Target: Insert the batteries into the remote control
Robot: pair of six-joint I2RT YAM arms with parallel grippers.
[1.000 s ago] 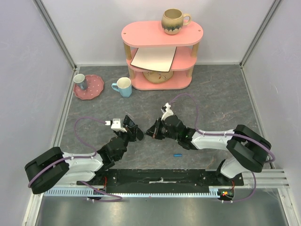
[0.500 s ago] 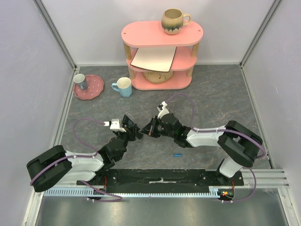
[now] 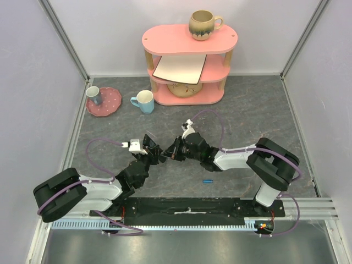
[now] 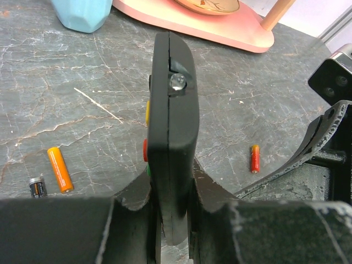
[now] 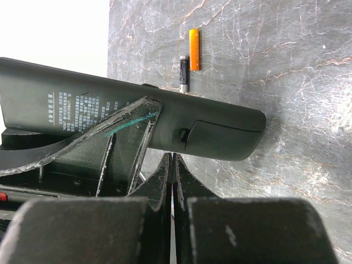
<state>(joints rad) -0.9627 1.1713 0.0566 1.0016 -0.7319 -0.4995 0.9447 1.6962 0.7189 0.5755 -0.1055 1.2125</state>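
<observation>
**Gripping the slim black plastic remote control (image 4: 172, 110) edge-on**

Jaws of the left gripper (image 4: 175, 193) clamp its lower end. Those of the right gripper (image 5: 173, 162) meet, apparently empty, tips at its rear cover. A red-orange cylindrical battery (image 4: 254, 158) and a small blue battery (image 3: 207, 180) lie loose on the grey marbled surface (image 4: 55, 82).

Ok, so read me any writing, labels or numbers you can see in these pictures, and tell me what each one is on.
Remote control, back face: a block of small white print, too small and blurred to read.
Black battery: a pale band at one end, no legible lettering.
Orange battery: no text visible.
Nothing else in any view shows readable writing.
</observation>
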